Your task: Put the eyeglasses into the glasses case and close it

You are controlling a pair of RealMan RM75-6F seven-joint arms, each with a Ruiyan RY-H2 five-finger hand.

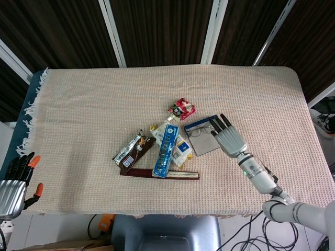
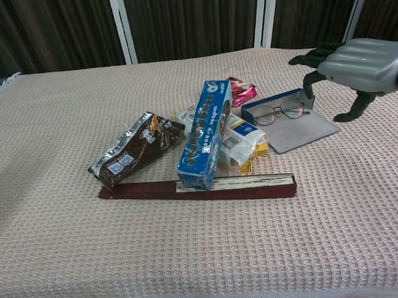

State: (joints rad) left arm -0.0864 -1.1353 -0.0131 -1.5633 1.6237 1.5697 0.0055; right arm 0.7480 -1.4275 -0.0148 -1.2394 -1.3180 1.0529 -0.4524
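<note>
The glasses case [image 1: 205,141] [image 2: 303,132] lies open right of the snack pile, with a blue tray at the back and a grey flap spread flat on the cloth. The thin-framed eyeglasses [image 1: 201,131] [image 2: 280,110] lie folded along the tray's front edge, held by nothing. My right hand [image 1: 230,137] [image 2: 358,62] hovers just right of the case with its fingers spread, apart from the glasses. My left hand [image 1: 14,182] hangs off the table's near left corner, fingers extended and empty; the chest view does not show it.
Left of the case is a pile: a blue biscuit box [image 1: 165,149] [image 2: 205,133], a brown snack bag [image 1: 132,149] [image 2: 136,149], a red packet [image 1: 181,109] [image 2: 242,90], a yellow-white packet [image 2: 242,141] and a long dark-red box [image 1: 159,173] [image 2: 197,188].
</note>
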